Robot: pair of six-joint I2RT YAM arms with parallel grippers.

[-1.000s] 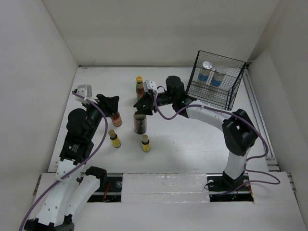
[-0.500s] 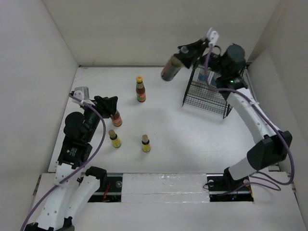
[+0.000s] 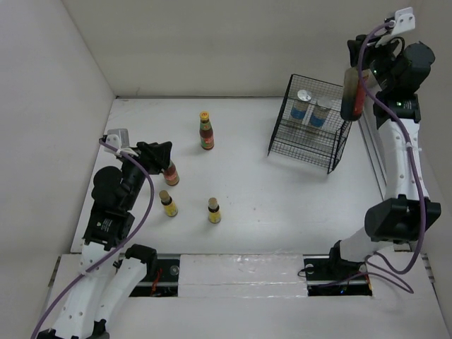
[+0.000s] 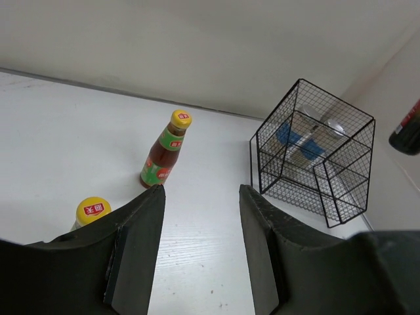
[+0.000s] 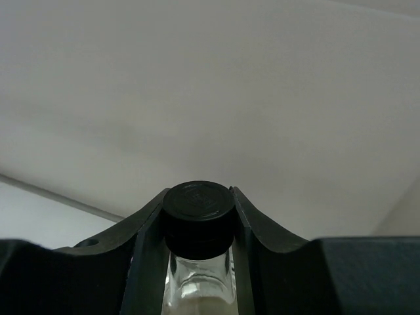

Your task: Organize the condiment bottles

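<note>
My right gripper (image 3: 358, 65) is shut on the black cap (image 5: 199, 213) of the dark bottle (image 3: 350, 95). The bottle hangs high in the air at the right edge of the black wire basket (image 3: 308, 146). Two white silver-lidded shakers (image 3: 304, 104) (image 3: 321, 111) stand inside the basket. On the table stand a yellow-capped red sauce bottle (image 3: 205, 131) and a second one (image 3: 170, 173). Two tiny yellow bottles (image 3: 168, 204) (image 3: 214, 211) stand nearer the front. My left gripper (image 3: 159, 152) is open and holds nothing. The second sauce bottle's cap (image 4: 92, 211) lies just outside its left finger.
White walls close in the table on the left, back and right. The basket stands at the back right, near the right wall. In the left wrist view the dark bottle (image 4: 408, 130) shows at the right edge, to the right of the basket (image 4: 341, 197).
The right arm has lifted the dark bottle from the middle of the table and swung it up and right, past the basket's top to its right edge. The left arm has hardly moved.
</note>
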